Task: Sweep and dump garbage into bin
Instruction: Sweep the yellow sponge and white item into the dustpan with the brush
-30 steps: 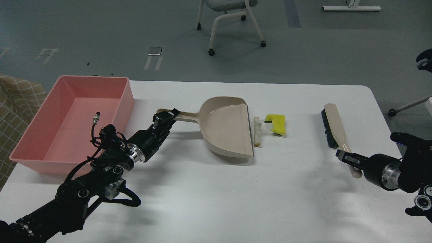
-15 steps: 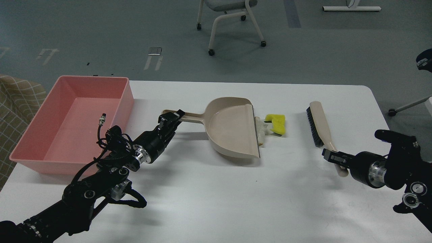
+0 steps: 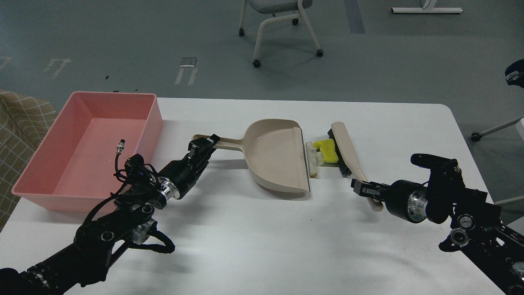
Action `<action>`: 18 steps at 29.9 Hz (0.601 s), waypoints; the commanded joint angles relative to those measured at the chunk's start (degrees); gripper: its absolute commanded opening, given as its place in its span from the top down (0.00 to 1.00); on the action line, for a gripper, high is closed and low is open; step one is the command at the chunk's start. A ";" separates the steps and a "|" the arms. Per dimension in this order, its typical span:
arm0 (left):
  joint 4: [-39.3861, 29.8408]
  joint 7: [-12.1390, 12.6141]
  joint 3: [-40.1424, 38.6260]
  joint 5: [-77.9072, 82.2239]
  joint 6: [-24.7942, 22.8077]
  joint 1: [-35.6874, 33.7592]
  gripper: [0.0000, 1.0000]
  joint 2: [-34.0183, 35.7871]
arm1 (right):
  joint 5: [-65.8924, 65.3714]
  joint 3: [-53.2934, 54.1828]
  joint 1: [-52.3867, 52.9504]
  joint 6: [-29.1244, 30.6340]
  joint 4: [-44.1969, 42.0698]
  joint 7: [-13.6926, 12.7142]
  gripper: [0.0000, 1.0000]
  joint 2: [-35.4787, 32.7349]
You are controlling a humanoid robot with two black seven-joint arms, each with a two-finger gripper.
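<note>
Sweeping setup: right gripper jaws clamped on brush handle, garbage pinned between bristles and dustpan lip at 9 o'clock; left gripper jaws holding dustpan handle, bin further 9 o'clock.

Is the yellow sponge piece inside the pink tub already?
No, the yellow sponge piece lies on the table between the dustpan and brush; the pink tub holds no scraps.

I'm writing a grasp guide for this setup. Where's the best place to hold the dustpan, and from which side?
Grip the dustpan by its long thin handle, coming from the left. The handle sticks out toward the bin, away from the open lip that faces the garbage, so the scoop stays clear. The left gripper already holds it there.
</note>
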 commanded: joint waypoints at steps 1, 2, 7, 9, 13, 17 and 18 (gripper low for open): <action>-0.01 0.02 -0.01 -0.01 -0.01 0.02 0.88 -0.21 | -0.33 -2.36 1.65 0.00 -0.33 -0.02 1.00 3.06; -0.01 0.02 -0.01 -0.01 -0.01 0.02 0.88 -0.30 | -0.33 -2.54 1.74 0.00 -0.33 -0.02 1.00 3.42; -0.01 -0.07 -0.09 -0.09 -0.01 0.10 0.88 -0.38 | -0.16 -4.46 4.10 0.00 -0.68 -0.02 1.00 7.80; -0.09 -0.07 -0.09 -0.09 -0.01 0.10 0.88 -0.38 | -0.07 -4.91 5.16 0.00 -1.21 0.15 1.00 8.95; -0.10 -0.07 -0.18 -0.18 -0.01 0.10 0.88 -0.30 | 0.19 -4.56 6.57 0.00 -1.13 0.07 1.00 11.16; -0.10 -0.24 -0.18 -0.62 -0.01 0.19 0.88 -0.21 | 0.28 -4.82 7.28 0.00 -0.77 -0.11 1.00 10.02; -0.10 -0.50 -0.27 -0.62 -0.01 0.19 0.88 -0.30 | 0.28 -4.82 7.19 0.00 -0.51 -0.20 1.00 8.01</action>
